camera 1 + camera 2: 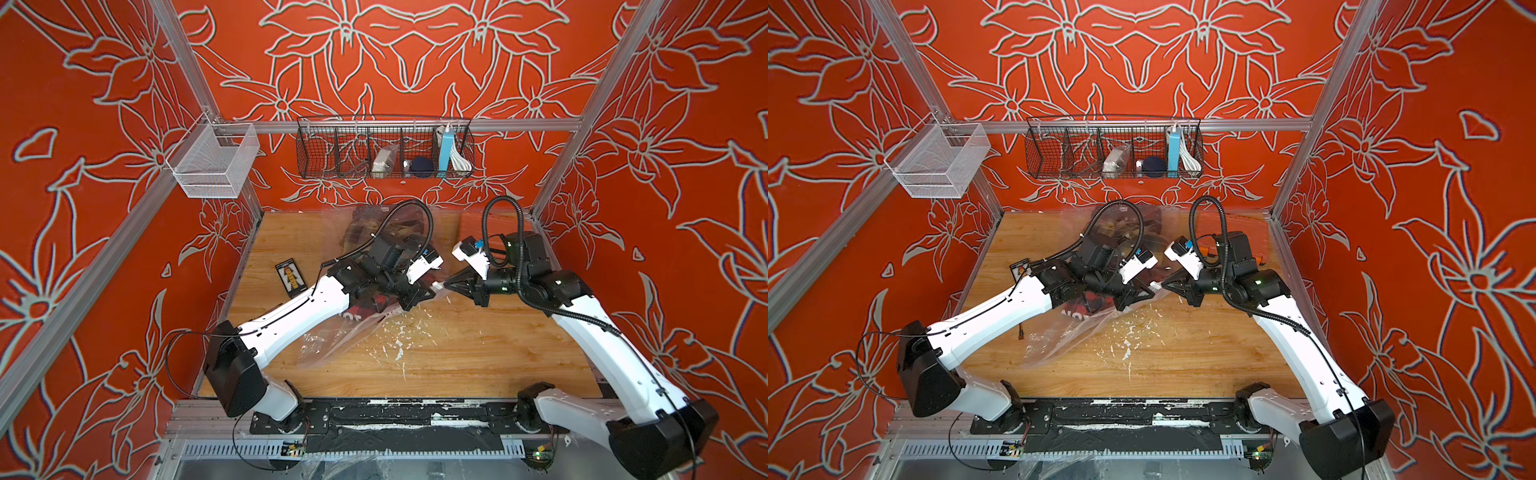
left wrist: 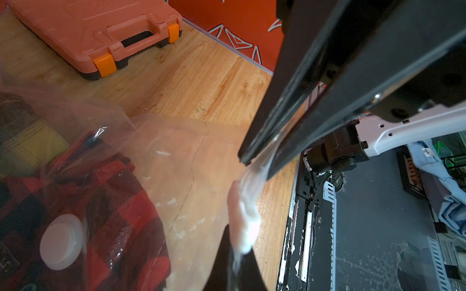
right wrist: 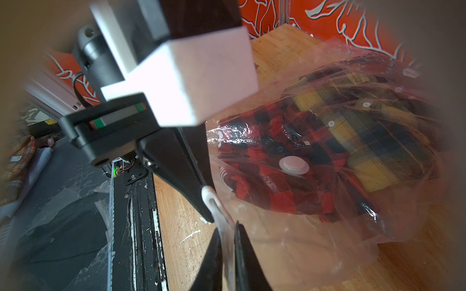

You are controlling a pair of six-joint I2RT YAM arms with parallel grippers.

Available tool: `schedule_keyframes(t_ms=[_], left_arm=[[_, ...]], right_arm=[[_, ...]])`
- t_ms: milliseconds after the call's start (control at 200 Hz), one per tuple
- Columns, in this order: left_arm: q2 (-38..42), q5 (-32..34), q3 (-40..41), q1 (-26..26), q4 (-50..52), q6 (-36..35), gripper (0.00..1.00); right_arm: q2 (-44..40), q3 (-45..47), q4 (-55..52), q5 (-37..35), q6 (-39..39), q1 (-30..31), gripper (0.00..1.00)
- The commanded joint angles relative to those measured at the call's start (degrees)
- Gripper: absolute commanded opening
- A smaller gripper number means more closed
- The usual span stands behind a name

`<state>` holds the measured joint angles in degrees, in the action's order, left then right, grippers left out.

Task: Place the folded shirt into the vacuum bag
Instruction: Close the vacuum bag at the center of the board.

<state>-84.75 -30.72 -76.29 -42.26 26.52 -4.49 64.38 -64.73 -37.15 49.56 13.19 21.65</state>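
Note:
The vacuum bag (image 1: 332, 345) (image 3: 315, 239) lies crinkled on the wooden table. Inside it is the folded shirt (image 3: 277, 176) (image 2: 113, 201), red and black plaid, under the white valve disc (image 3: 293, 165) (image 2: 61, 241). A yellow plaid shirt (image 3: 378, 141) lies deeper in the bag. My left gripper (image 1: 430, 291) (image 2: 237, 267) is shut on the bag's zip edge beside a white slider clip (image 1: 437, 286) (image 3: 208, 195). My right gripper (image 1: 448, 284) (image 3: 227, 254) meets it tip to tip, shut on the same edge strip just past the clip.
An orange tool case (image 2: 95, 32) lies at the back right of the table. A black card (image 1: 291, 277) lies at the left. A black wire basket (image 1: 384, 149) and a white mesh basket (image 1: 214, 160) hang on the frame. White flecks mark the table's front.

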Motion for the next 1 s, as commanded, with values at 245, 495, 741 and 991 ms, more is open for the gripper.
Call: schedule_keyframes(t_ms=[245,495,741,991], left_arm=[[1.5,-0.4,-2.1,-0.2,-1.8,0.6,0.29],[-1.5,-2.8,-5.3,-0.2,-0.9,-0.1,0.29],[-2.8,-2.8,-6.1,-0.2,-1.0,-0.9,0.25],[-3.7,-2.2,-6.6,-0.2,-0.3,-2.1,0.04]], right_arm=[[-0.5,0.7,0.1,2.8,0.4,0.5,0.0],[-0.8,0.6,0.5,3.4,0.1,0.6,0.0],[-1.0,0.6,1.2,3.9,-0.8,0.6,0.0],[-1.0,0.7,1.7,3.9,-2.0,0.5,0.0]])
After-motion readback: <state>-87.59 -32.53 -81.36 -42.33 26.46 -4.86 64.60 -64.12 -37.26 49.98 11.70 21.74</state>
